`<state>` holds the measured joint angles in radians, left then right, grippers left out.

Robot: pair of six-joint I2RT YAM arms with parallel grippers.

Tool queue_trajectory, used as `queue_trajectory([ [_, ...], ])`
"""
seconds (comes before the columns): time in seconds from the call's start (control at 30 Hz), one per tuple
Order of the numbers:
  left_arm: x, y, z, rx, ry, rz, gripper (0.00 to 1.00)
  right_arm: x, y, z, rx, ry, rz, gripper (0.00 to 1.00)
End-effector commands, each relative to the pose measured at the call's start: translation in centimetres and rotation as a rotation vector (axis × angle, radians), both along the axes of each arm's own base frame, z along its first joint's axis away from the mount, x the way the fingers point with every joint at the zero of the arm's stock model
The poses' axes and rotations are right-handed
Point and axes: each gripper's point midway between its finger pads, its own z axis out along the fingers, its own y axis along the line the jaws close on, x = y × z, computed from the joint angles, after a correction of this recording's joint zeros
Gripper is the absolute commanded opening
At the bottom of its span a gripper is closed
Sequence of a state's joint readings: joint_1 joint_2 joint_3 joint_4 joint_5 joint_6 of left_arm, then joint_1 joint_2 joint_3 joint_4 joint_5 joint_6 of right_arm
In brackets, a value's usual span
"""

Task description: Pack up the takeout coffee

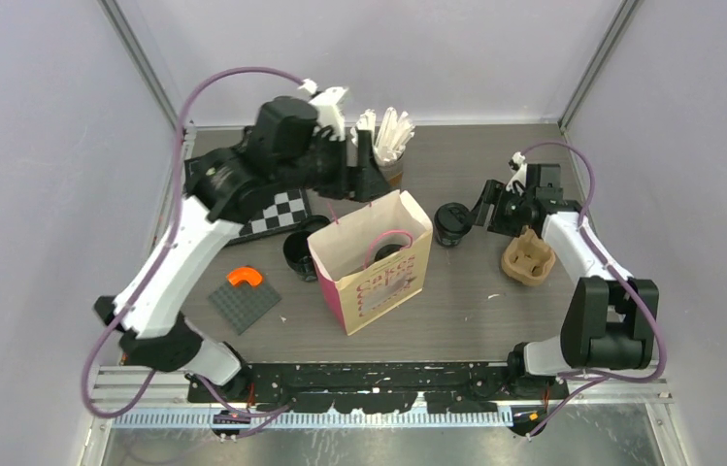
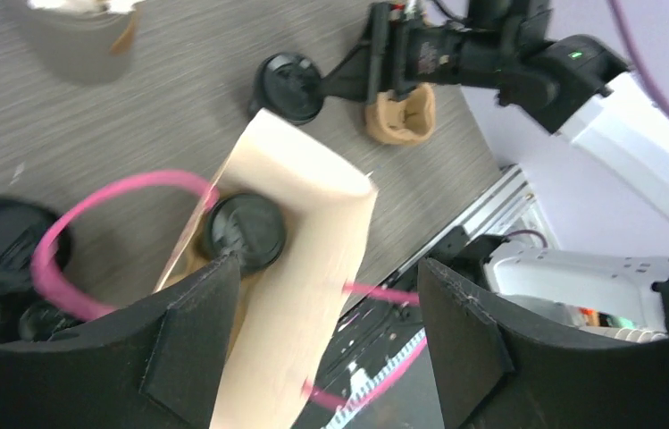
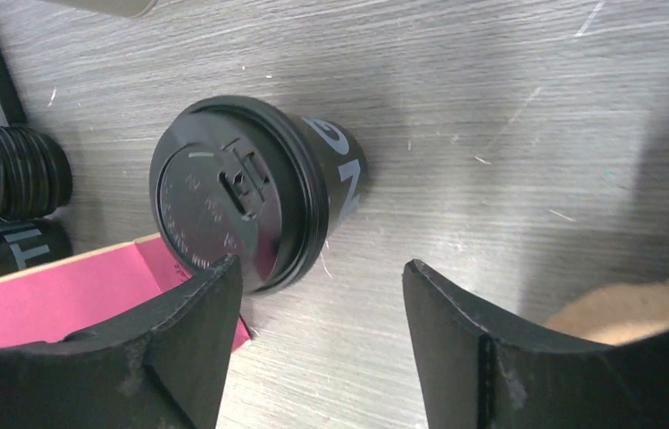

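The pink paper bag (image 1: 374,257) stands open mid-table. One lidded black takeout coffee cup (image 2: 243,231) sits inside it. My left gripper (image 2: 329,264) hovers open over the bag's mouth, holding nothing; in the top view it is at the bag's far edge (image 1: 364,180). A second lidded coffee cup (image 3: 241,206) stands on the table right of the bag (image 1: 451,223). My right gripper (image 3: 320,265) is open just short of that cup. The cup lies just ahead of its fingertips, outside the jaws.
The brown pulp carrier (image 1: 529,257) lies under the right forearm. Left of the bag are a stack of black lids (image 3: 13,170) and more black cups (image 1: 299,254). A grey cup of white sticks (image 1: 388,136) stands at the back. A checkerboard (image 1: 277,216) and a grey plate (image 1: 243,301) are on the left.
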<state>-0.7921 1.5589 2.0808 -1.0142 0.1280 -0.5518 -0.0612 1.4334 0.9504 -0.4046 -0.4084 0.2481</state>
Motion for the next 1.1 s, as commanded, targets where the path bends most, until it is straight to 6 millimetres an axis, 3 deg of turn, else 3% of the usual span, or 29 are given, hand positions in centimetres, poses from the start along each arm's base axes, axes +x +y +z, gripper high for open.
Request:
queue_trajectory([
  [0.0,-2.0,6.6,-1.9,0.149,0.012,0.121,0.76,0.0,-1.3,4.7,-0.076,-0.084,-0.045,0.75],
  [0.13,-3.4,10.4,-3.6,0.22,0.024,0.181,0.85,0.7,-1.1,6.9,-0.148,-0.143,-0.008,0.82],
  [0.27,-4.7,12.5,-4.7,0.248,0.046,0.206,0.99,1.4,0.7,6.5,-0.281,-0.162,0.127,0.86],
  [0.47,-4.9,15.0,-4.4,0.276,-0.004,0.283,1.0,2.6,3.3,5.8,-0.412,-0.178,0.283,0.91],
  [0.73,-5.4,15.4,-4.8,0.296,-0.003,0.272,1.0,3.4,4.3,5.6,-0.464,-0.336,0.362,0.91],
  [0.93,-5.4,15.5,-5.3,0.308,-0.003,0.267,1.0,2.8,5.0,4.2,-0.444,-0.336,0.414,0.93],
  [1.07,-5.3,15.3,-5.7,0.31,0.002,0.261,1.0,2.8,5.7,4.5,-0.413,-0.379,0.432,0.93],
])
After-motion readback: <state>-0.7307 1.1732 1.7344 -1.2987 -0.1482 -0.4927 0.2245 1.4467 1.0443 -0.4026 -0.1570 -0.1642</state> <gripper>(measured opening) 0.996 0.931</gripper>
